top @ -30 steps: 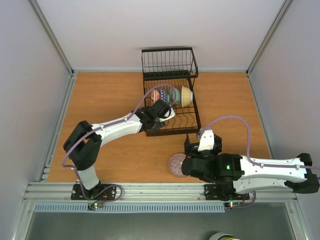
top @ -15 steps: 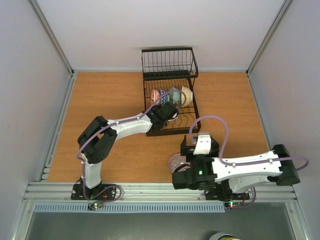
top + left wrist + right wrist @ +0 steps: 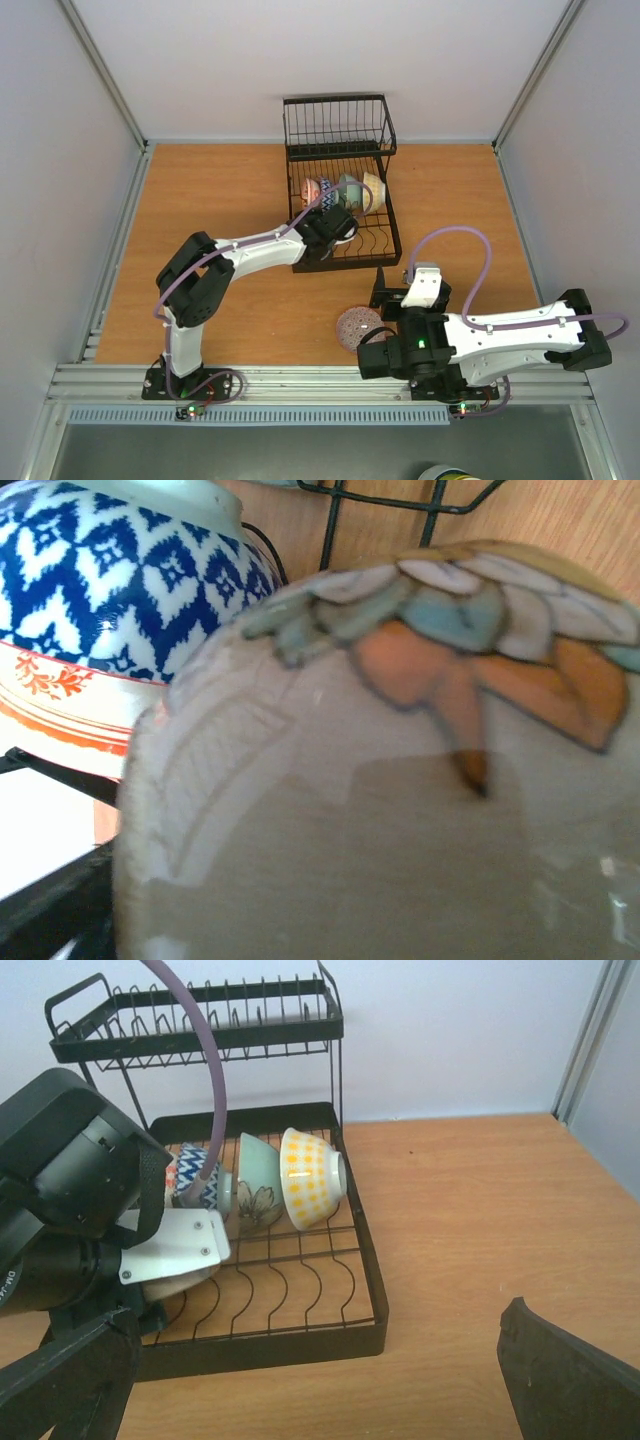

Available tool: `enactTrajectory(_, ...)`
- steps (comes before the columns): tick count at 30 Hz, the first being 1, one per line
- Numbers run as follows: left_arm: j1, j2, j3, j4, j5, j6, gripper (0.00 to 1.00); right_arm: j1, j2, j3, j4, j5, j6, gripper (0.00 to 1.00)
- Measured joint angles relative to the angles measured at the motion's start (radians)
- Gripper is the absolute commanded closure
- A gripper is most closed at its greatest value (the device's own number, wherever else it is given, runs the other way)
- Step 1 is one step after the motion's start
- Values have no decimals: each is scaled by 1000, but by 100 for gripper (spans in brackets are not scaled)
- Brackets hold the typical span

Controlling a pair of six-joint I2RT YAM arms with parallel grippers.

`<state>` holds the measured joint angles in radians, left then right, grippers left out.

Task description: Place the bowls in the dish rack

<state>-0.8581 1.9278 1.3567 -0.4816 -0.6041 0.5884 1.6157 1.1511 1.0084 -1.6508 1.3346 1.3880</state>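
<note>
Top external view has the dish rack point(image 3: 350, 263) standing at the far middle of the table point(image 3: 220, 190), with a row of bowls set on edge between its wires in the far half. From right to left in the right wrist view these are a yellow dotted bowl point(image 3: 310, 1190), a pale green bowl point(image 3: 255, 1197) with a flower on it and a blue zigzag bowl point(image 3: 200, 1192), each touching the next. The left gripper point(image 3: 338, 222) reaches into the left part of the rack, on the near side of that row. Its own camera is filled by a grey-beige bowl point(image 3: 400, 810) painted with orange and blue leaves, close beside the blue zigzag bowl, and under that one a white bowl with an orange-red band point(image 3: 60, 695) shows. Only one of its fingers shows there, at the lower left edge, and from the other views I cannot tell whether it grips the grey-beige bowl or stands clear of it. The right gripper point(image 3: 388, 292) hovers over the table just off the rack's near right corner, jaws spread wide with nothing between them. One speckled red bowl point(image 3: 357, 325) lies on the table outside the rack, just left of the right arm, toward the near edge
</note>
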Motion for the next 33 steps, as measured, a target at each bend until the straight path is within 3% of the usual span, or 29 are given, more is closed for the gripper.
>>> enactTrajectory(15, -2, 0, 24, -40, 60, -8, 1, 0, -10, -14, -2, 0, 20, 1)
enactTrajectory(33, -24, -138, 61, -258, 553, -65, 1, 0, -13, 5, -8, -17, -13, 1)
